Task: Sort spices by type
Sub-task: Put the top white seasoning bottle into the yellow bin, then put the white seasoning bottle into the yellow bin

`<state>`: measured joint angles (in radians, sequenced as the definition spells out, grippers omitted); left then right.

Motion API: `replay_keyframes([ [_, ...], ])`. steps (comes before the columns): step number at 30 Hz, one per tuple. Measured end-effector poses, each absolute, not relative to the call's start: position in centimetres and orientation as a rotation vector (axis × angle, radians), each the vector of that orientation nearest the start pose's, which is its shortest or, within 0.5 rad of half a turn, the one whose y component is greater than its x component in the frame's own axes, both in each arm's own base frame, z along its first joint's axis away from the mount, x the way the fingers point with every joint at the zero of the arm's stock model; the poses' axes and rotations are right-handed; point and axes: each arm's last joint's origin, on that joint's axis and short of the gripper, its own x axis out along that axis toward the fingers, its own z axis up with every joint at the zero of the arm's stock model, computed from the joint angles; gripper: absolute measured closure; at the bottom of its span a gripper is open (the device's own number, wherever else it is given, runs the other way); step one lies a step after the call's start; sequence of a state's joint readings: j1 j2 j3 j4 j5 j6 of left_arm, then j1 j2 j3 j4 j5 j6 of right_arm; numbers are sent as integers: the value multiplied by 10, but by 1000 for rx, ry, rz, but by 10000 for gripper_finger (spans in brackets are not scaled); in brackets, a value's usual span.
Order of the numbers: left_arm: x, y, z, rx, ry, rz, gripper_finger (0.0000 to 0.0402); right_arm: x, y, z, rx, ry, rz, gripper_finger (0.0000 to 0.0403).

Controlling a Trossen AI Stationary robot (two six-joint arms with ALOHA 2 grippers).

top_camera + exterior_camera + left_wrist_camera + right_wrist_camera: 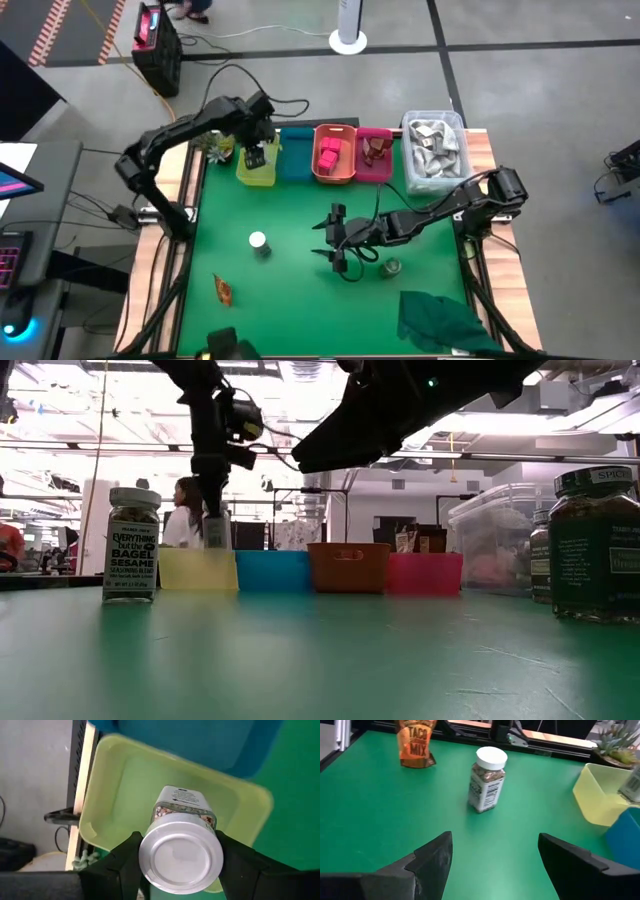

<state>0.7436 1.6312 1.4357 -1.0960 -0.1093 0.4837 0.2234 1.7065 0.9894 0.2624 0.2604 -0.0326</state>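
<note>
Clamped between the left gripper's jaws, a white-capped jar hung over the yellow bin, while the right gripper gaped before another jar.

Held jar hangs over leftmost bin.

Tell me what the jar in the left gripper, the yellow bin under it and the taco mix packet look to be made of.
Jar: clear body, glass or hard plastic, since the seeds show through; smooth cap with a dull metallic sheen.
Yellow bin: likely moulded plastic, translucent walls, rounded corners, soft gloss.
Taco mix packet: seemingly printed paper or foil pouch, flat and slightly creased; which one cannot be told.
</note>
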Motion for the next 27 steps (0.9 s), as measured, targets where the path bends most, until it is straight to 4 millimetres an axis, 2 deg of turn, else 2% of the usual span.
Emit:
replay_keyframes([
  [4, 225, 232, 271, -54, 1435, 402, 202, 357, 78, 206, -147, 456, -16, 81],
  [10, 223, 244, 263, -78, 1429, 420, 195, 356, 78, 205, -142, 463, -18, 81],
  [13, 224, 245, 265, -80, 1393, 453, 176, 356, 78, 205, -142, 462, -18, 81],
  [20, 223, 243, 265, -85, 1428, 467, 118, 356, 77, 204, -140, 466, -20, 81],
  [23, 222, 244, 271, -55, 1451, 495, 111, 356, 77, 204, -138, 466, -21, 81],
  [27, 221, 239, 301, -58, 1418, 493, 110, 356, 77, 204, -133, 471, -22, 81],
])
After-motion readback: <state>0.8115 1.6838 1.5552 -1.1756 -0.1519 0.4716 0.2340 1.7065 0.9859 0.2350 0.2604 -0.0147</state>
